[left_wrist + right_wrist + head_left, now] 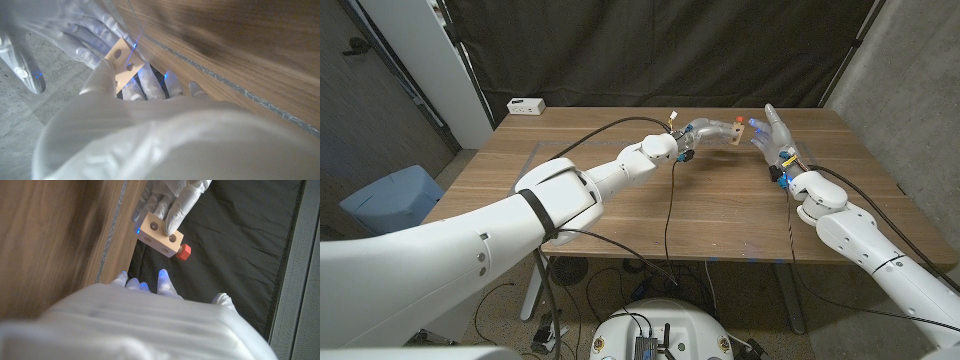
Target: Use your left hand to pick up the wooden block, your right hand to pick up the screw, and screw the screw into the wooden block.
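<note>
Head view: left hand [705, 130] grips the wooden block [734, 132] above the worktop [650, 205] far edge; red screw [184, 252] seated in its end; right hand [772, 133] just beside, fingers spread, released.

Pale wooden block with round holes [161, 233]: partly covered by the white-gloved left hand's [167, 200] fingers; in the head view too small to tell its holes.
Red-headed screw [184, 252]: shank partly hidden inside the block, at the block's 4 o'clock end.
Right hand [772, 138]: whether it touched the screw could not be told.
Wooden table [240, 45]: blurred in the left wrist view.
</note>
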